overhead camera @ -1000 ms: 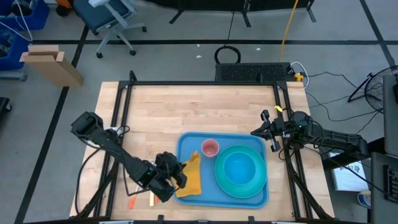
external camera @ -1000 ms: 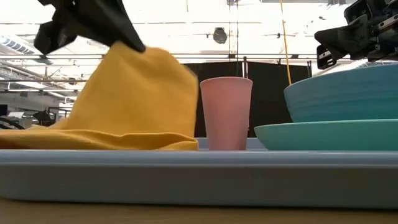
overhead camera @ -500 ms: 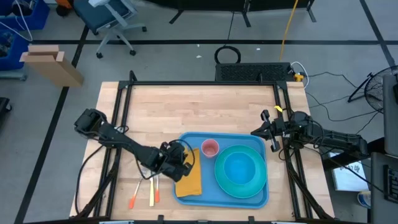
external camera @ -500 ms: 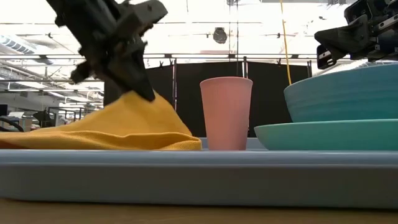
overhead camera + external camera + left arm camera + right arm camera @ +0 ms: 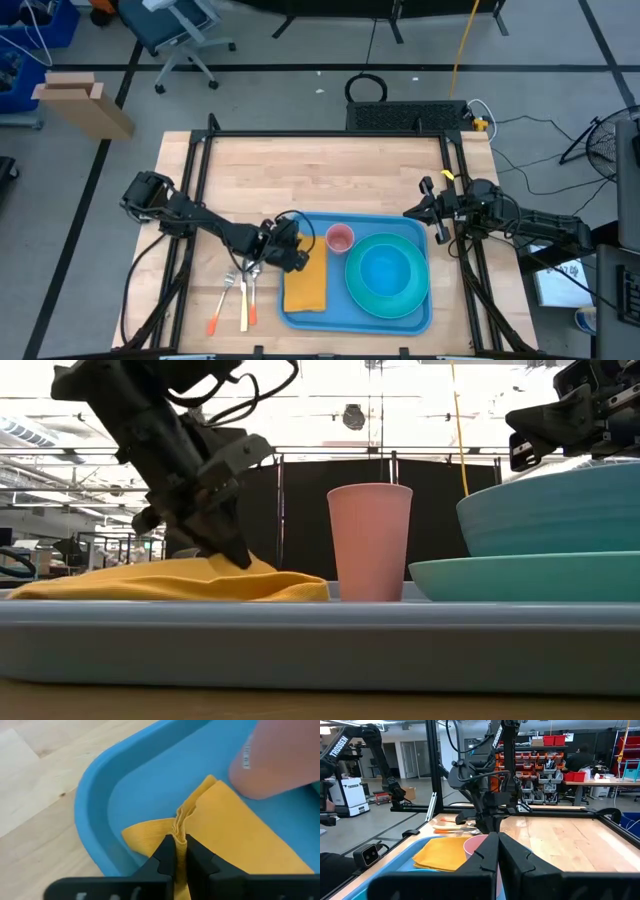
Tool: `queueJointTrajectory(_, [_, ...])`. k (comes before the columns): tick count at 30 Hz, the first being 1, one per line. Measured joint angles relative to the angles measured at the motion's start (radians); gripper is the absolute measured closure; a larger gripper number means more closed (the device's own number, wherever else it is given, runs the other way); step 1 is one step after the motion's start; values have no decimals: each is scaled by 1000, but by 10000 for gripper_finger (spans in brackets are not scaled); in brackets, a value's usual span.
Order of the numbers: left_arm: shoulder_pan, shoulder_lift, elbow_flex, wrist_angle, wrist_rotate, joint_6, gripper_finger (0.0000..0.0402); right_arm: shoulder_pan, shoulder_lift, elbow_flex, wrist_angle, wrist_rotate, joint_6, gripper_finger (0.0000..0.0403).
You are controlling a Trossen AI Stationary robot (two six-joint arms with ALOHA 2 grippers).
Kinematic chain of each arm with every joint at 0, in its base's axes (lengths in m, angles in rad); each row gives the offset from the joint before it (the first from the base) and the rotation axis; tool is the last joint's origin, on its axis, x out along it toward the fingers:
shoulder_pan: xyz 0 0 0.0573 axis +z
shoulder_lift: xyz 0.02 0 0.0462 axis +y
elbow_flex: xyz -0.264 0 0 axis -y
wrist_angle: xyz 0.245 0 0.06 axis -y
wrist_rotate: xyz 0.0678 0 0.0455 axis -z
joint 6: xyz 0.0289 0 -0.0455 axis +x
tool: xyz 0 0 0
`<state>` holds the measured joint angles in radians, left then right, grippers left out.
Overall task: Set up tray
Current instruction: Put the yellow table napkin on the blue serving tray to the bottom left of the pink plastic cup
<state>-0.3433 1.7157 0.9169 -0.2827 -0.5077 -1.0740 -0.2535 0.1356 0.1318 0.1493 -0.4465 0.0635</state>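
1. The tray (image 5: 300,228) lies flat at the tabletop's near edge, slightly toward the right side.
2. On it, a teal plate (image 5: 420,300) carrying a teal bowl (image 5: 385,270) fills the right half, and a pink cup (image 5: 339,238) stands near the tray's far rim.
3. A yellow napkin (image 5: 306,285) lies along the tray's left edge. The left gripper (image 5: 179,840) is pressed together on a raised fold at the napkin's far end, just beside the cup.
4. Cutlery (image 5: 238,295) with orange and pale handles lies on the bare tabletop, just left of the tray.
5. The right gripper (image 5: 425,212) waits near the tray's far right corner, fingers pressed together on nothing.
6. Judging by this, plate, bowl, cup and napkin are placed; releasing the napkin and moving the cutlery onto the tray probably remain.
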Motion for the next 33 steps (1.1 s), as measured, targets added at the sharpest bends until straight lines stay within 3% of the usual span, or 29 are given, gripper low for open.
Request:
queueJointTrajectory(10, [3,0,1,0,12,65,242,0,0,0,-4,0,2,403])
queueJointTrajectory(20, [8,-130,3,-5,13,214,171,0,0,0,-4,0,0,403])
queueJointTrajectory(27, [-22,-275,3,-36,13,188,176,0,0,0,-5,0,1,403])
queueJointTrajectory(30, [-57,-278,3,-33,11,182,205,0,0,0,-5,0,2,403])
queueJointTrajectory(33, [-96,-236,3,20,17,193,262,0,0,0,-5,0,0,403])
